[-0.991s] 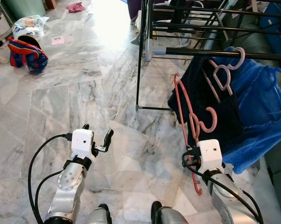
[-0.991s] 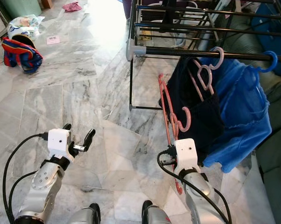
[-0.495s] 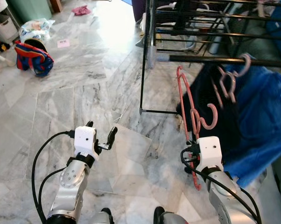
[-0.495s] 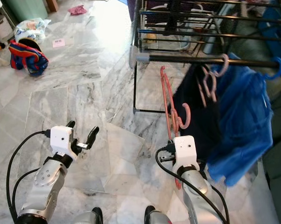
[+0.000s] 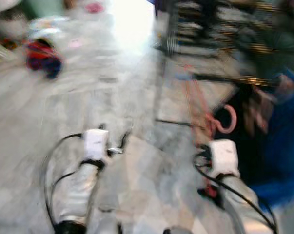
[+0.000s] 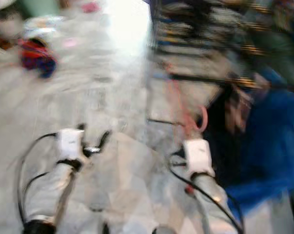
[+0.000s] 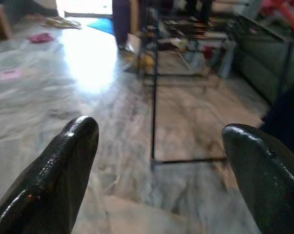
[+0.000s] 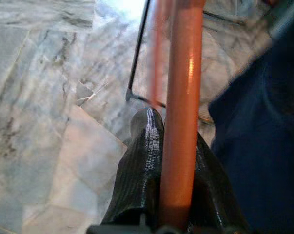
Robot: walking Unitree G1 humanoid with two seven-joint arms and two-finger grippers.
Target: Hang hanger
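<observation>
Head views are blurred. Right gripper point(image 8: 161, 195) is clamped on the pink plastic hanger point(image 5: 220, 124), lower right of frame — held upright with the hook on top, presumably so it can catch the black metal drying rack rail point(image 5: 229, 80) above. Dark blue garments point(image 6: 264, 141) crowd the right edge, so little slack there. Left gripper point(image 7: 161, 161) hangs empty at lower left, fingers spread wide — open grey marble floor point(image 5: 112, 87) ahead.

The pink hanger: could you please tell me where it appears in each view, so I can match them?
Left eye view: pink hanger right of centre, hook above the right tool.
Right eye view: hanger right of centre.
Right wrist view: hanger's bar runs up the middle, clamped between the fingers.
Left wrist view: open left tool.
Shared landmark: black rack.
</observation>
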